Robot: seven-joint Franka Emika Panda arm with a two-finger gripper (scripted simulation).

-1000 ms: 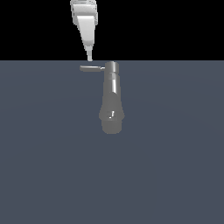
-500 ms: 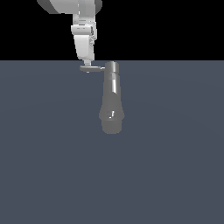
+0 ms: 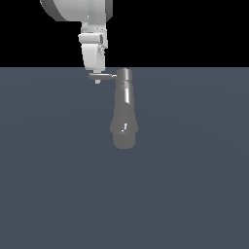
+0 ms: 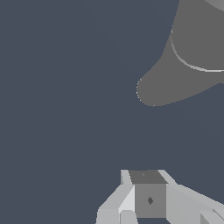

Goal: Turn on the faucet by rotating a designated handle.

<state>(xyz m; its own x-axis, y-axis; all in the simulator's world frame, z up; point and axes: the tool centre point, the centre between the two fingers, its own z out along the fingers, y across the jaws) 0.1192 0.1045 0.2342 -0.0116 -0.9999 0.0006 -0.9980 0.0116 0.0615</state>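
The gripper (image 3: pixel 97 79), finger state indiscernible, should be kept against the handle (image 3: pixel 102 76) tip and swept around the faucet (image 3: pixel 123 109) cap.

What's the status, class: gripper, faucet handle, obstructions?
Gripper at the handle tip, jaws' state unclear. Faucet lying on grey surface. Nothing blocking.

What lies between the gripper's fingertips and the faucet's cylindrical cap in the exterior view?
Only the handle spans that stretch in the exterior view: it runs from the gripper to the cap of the faucet.
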